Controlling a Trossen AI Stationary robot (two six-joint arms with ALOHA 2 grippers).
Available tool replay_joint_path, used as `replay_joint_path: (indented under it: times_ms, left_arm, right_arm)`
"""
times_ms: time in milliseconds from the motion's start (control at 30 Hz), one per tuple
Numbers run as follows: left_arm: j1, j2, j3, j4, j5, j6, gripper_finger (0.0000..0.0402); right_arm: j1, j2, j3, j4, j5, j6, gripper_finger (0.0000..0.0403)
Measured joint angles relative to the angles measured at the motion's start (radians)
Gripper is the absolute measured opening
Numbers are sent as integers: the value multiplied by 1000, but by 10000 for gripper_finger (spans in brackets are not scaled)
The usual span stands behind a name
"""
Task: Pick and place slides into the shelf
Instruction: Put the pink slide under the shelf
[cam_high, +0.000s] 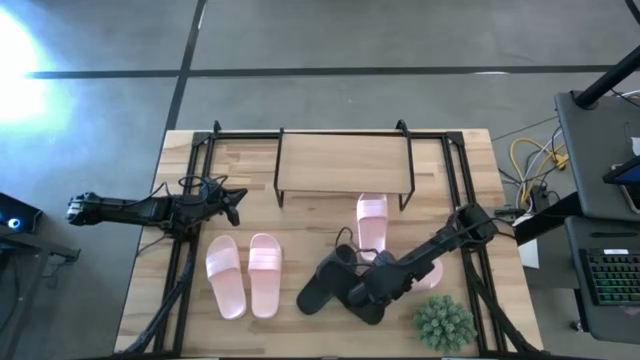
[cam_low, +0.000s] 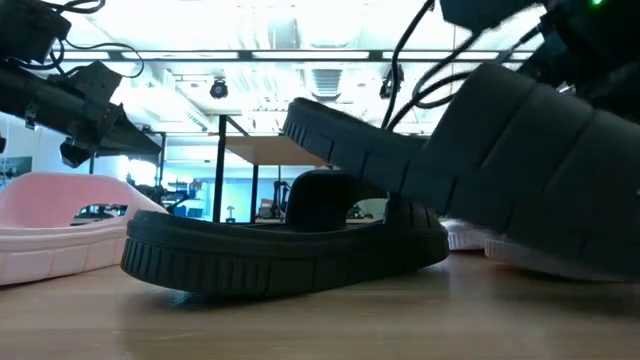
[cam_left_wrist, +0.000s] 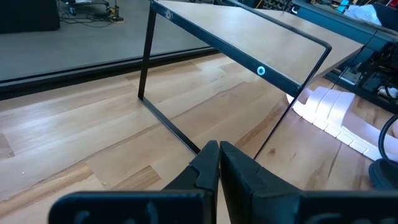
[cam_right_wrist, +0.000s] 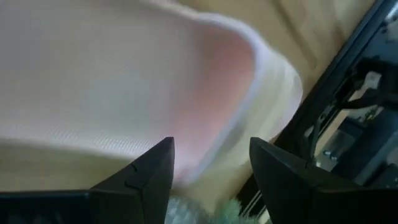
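The shelf (cam_high: 345, 160) stands at the table's far middle with nothing on its top board. A light pink pair (cam_high: 242, 275) lies flat near the left. One pink slide (cam_high: 372, 218) lies in front of the shelf, and another (cam_high: 432, 272) lies partly under my right arm. One black slide (cam_low: 285, 245) lies flat. The second black slide (cam_low: 480, 150) is tilted, one end resting on the first. My right gripper (cam_high: 362, 290) is open over the pink slide under my right arm; its wrist view shows a pink slide (cam_right_wrist: 124, 81) beyond the fingers. My left gripper (cam_high: 238, 203) is shut and waits left of the shelf. My right gripper (cam_right_wrist: 211, 149) is open, with nothing between its fingers in the wrist view. I cannot tell whether it touches the pink slide; the arm hides that spot from above.
A spiky green plant (cam_high: 443, 322) stands at the near right corner, close to my right arm. Black frame rails (cam_high: 190, 250) run along both sides of the table. Bare wood lies under the shelf (cam_left_wrist: 186, 106) and between the pink pair and the black slides.
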Motion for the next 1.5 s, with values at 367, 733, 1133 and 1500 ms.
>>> replay_joint_path:
  times_ms: [367,733,1133,1500]
  left_arm:
    - [0,2,0,1,-2,0,0]
    - [0,1,0,0,-3,0,0]
    - [0,0,0,0,-3,0,0]
    - [0,0,0,0,-2,0,0]
  right_arm:
    - [-7,2,-147,9,-18,-5,201]
    - [11,2,-156,9,-19,42,138]
    - [11,1,-140,3,91,89,13]
    - [11,-27,-64,-1,450,68,10]
